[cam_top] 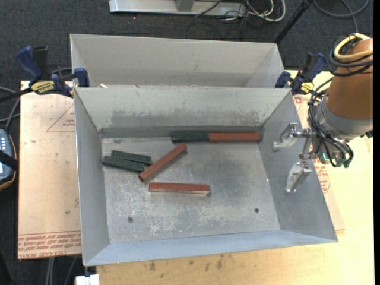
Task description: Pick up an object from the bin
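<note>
Six slim bars lie on the floor of the bin (178,221). A dark green bar (190,137) and a red-brown bar (234,137) sit end to end at 12 o'clock, stopped by the back wall's foot. A green pair (126,161) at 9 o'clock touches a slanted bar (163,162), near a central bar (179,188). The gripper (291,158) hangs at 3 o'clock over the side slope, fingers apart and empty, likely parked clear. The red-brown bar lies nearest.
</note>
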Tool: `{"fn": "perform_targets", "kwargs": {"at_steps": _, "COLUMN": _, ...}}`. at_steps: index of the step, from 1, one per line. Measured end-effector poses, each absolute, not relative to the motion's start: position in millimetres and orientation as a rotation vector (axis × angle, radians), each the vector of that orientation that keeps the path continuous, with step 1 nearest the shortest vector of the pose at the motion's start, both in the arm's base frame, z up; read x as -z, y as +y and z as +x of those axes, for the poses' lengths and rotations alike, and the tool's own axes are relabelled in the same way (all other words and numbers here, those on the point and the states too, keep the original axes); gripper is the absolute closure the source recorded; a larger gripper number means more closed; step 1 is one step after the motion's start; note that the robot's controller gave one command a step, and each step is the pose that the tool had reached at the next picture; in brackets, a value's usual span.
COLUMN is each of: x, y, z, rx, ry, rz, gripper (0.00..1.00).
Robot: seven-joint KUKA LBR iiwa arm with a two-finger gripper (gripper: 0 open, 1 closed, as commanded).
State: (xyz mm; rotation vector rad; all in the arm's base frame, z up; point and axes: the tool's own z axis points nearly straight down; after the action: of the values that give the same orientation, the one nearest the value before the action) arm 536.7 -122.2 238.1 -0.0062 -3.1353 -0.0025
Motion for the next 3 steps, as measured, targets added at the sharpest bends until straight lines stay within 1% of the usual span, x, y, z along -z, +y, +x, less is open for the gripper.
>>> {"fn": "perform_targets", "kwargs": {"at_steps": 1, "x": -242, "y": -122, "z": 538.3, "rx": 0.000, "ry": -3.143, "rz": -0.001, "gripper": 0.00}}
{"fn": "perform_targets", "kwargs": {"at_steps": 2, "x": -192, "y": -86, "z": 594.5, "rx": -0.004, "ry": -3.155, "rz": 0.043, "gripper": 0.00}}
{"fn": "perform_targets", "kwargs": {"at_steps": 3, "x": -158, "y": -66, "z": 605.1, "rx": 0.003, "ry": -3.134, "rz": 0.229, "gripper": 0.00}}
